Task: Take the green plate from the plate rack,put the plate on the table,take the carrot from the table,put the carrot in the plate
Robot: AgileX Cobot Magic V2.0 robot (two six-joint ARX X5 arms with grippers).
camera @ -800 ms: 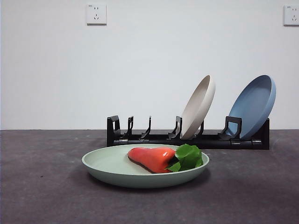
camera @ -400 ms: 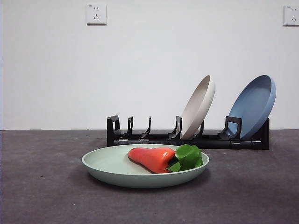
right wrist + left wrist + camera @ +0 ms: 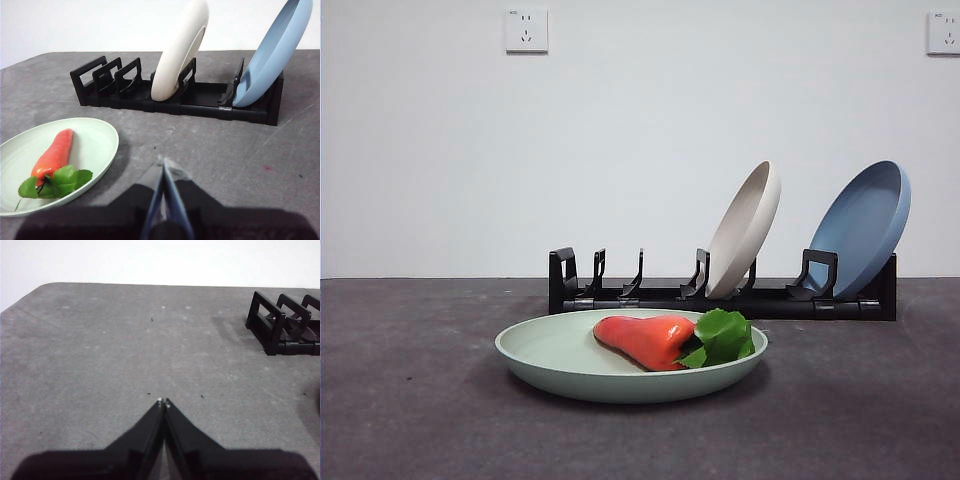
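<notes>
The green plate (image 3: 570,352) lies flat on the table (image 3: 410,400) in front of the plate rack (image 3: 720,296). The carrot (image 3: 645,338) lies in the plate, its green leaves toward the right in the front view. Both show in the right wrist view: the green plate (image 3: 95,142) and the carrot (image 3: 54,155). My right gripper (image 3: 163,161) is shut and empty, above the table beside the plate. My left gripper (image 3: 163,401) is shut and empty over bare table, away from the rack's end (image 3: 282,322). Neither arm shows in the front view.
A beige plate (image 3: 745,228) and a blue plate (image 3: 865,228) lean in the rack's right-hand slots; the left-hand slots are empty. They also show in the right wrist view: the beige plate (image 3: 181,50) and the blue plate (image 3: 272,52). A white wall (image 3: 640,130) stands behind.
</notes>
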